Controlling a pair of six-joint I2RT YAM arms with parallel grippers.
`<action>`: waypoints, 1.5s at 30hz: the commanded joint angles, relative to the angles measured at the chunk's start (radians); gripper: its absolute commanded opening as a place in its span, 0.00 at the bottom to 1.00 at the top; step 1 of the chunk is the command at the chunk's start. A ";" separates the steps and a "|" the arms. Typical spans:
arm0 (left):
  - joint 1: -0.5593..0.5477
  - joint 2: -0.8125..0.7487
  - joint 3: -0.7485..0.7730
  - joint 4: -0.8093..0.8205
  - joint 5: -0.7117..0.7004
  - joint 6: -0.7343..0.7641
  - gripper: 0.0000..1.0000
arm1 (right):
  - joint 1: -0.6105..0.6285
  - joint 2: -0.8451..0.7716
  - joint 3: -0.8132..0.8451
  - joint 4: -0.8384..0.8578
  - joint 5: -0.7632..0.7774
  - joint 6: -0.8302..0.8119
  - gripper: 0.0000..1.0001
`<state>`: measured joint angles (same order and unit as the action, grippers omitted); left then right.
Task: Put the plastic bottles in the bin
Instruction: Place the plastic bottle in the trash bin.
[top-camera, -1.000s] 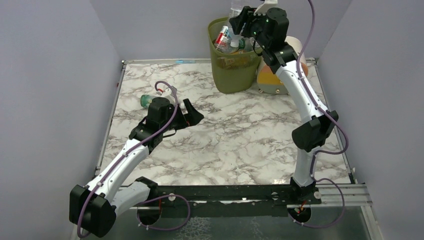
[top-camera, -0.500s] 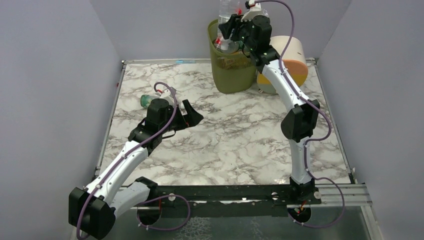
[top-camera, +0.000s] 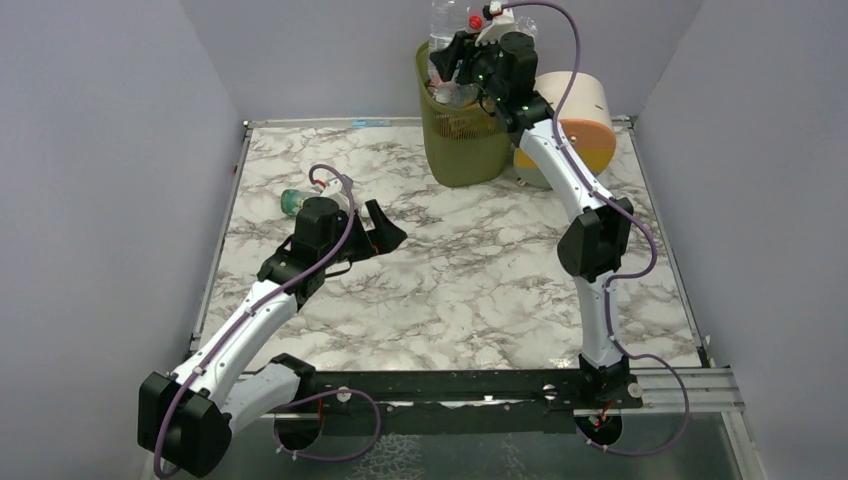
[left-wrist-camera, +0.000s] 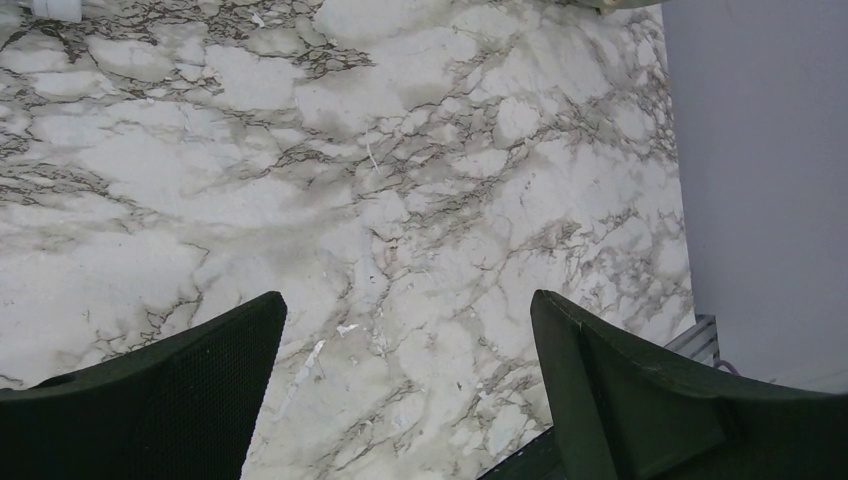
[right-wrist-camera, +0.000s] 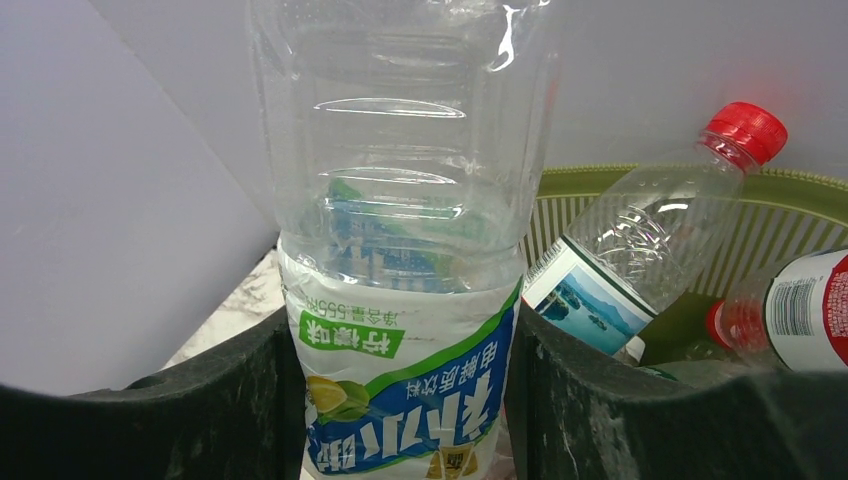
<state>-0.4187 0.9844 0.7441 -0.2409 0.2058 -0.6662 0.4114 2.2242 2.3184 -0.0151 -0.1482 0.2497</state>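
Observation:
My right gripper is opening around a clear bottle with a blue, green and white label over the olive-green mesh bin, bottle sticking up above the rim. Inside the bin lie several bottles, one with a red cap and one with a red-and-white label. One bottle with a white cap lies on the table behind my left wrist. My left gripper is open and empty over bare marble.
A cream drum with an orange face stands right of the bin. Grey walls close the table at the back and both sides. A black rail runs along the near edge.
My right gripper has swung left with the bottle, from the bin's right side to above its left part. The left arm has not moved.

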 joint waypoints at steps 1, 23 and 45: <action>0.006 0.006 -0.012 0.036 0.018 -0.003 0.99 | -0.006 0.032 -0.001 -0.042 0.004 -0.049 0.65; 0.005 0.015 0.008 0.032 0.023 -0.001 0.99 | -0.005 -0.002 -0.002 -0.099 0.087 -0.072 0.79; 0.006 0.019 -0.001 0.041 0.030 -0.007 0.99 | -0.049 0.098 0.138 -0.330 0.240 -0.002 0.80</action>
<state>-0.4187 1.0035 0.7441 -0.2279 0.2161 -0.6697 0.4004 2.2532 2.4207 -0.1844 0.0235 0.2195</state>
